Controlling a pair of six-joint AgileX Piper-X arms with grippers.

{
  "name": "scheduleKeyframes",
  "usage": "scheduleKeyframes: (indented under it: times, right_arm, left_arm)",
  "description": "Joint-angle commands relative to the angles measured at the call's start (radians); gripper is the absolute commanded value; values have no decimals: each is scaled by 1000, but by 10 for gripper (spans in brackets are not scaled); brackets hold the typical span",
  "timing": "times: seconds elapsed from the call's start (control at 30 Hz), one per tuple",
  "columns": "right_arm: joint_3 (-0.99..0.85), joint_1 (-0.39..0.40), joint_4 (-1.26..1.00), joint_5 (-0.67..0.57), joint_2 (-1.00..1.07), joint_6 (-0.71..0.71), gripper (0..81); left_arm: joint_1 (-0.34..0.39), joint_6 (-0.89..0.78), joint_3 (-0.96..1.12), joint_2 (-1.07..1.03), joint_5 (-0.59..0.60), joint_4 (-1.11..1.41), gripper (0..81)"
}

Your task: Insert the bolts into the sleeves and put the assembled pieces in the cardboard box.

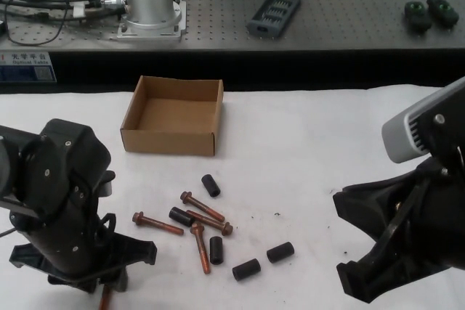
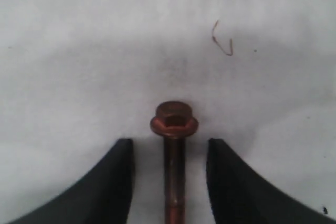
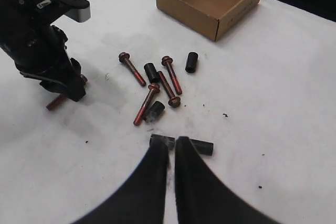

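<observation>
The left pincer (image 2: 169,141) stands open, its fingers either side of one bolt's (image 2: 174,121) shank without touching it. This bolt lies flat on the counter (image 1: 312,143) at the lower left of the high view, apart from the other bolts (image 1: 158,223) and sleeves (image 1: 246,269) at lower middle. The right pincer (image 3: 169,141) is all but closed, holding nothing. The bolt looks stiff, smooth and liable to roll, so a mid-shank pinch seems best. The cardboard box (image 1: 171,141) sits above the pile.

Bench (image 1: 305,150) is seen from high behind, facing forward and down. Left wrist view is held close over one bolt (image 2: 174,166). Right wrist view is set farther back, bolt pile (image 3: 171,81) shared with high view.
</observation>
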State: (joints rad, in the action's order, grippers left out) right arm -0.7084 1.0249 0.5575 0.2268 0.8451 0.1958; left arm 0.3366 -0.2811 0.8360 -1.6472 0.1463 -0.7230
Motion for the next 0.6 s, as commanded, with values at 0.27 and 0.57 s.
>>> scheduleKeyframes:
  times: [0.27, 0.57]
  right_arm:
    - [-3, -4, 24, -4, -6, 14, 51]
    - [-3, -12, 76, -46, 1, -71, 51]
  left_arm:
    - [4, 30, 1, -31, 106, 48, 6]
    - [-8, 30, -2, 175, 298, 206, 6]
